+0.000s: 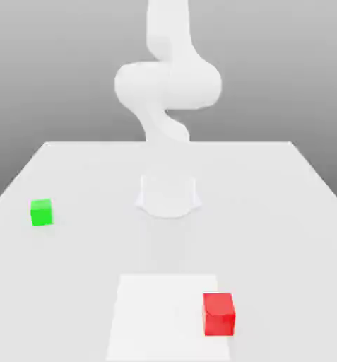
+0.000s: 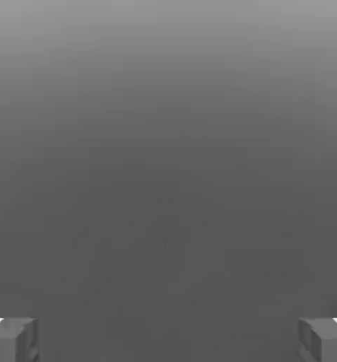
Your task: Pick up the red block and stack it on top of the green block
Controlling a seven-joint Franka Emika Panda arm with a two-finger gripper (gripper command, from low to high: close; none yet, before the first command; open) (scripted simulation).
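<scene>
Ext view: arm stands upright at top center, base sitting mid-table. Table is plain white w/ a slightly brighter patch at bottom center. Red block sits lower right of frame, on the right edge of that patch, flat on the surface. Green block sits at the left edge, mid-height, also flat. The two are well apart, base roughly between them and further back. Nothing stacked, nothing lifted; task not started imo.

Hand view: gripper released, jaws spread wide, one fingertip in each bottom corner, nothing between them. One fingertip at bottom left, the other at bottom right. Rest of frame is blank grey gradient.

Risks from here:
- Cam gives no visual lock on red, so approach is blind; offset descent could nudge the block instead of straddling it.
- Blocks are small; if jaws aren't square to the faces, closing may twist or squirt it out.
- Long carry across the table to green; weak pinch = slip mid-transit.
- Off-center release on green = red tips off, or knocks green away.
</scene>
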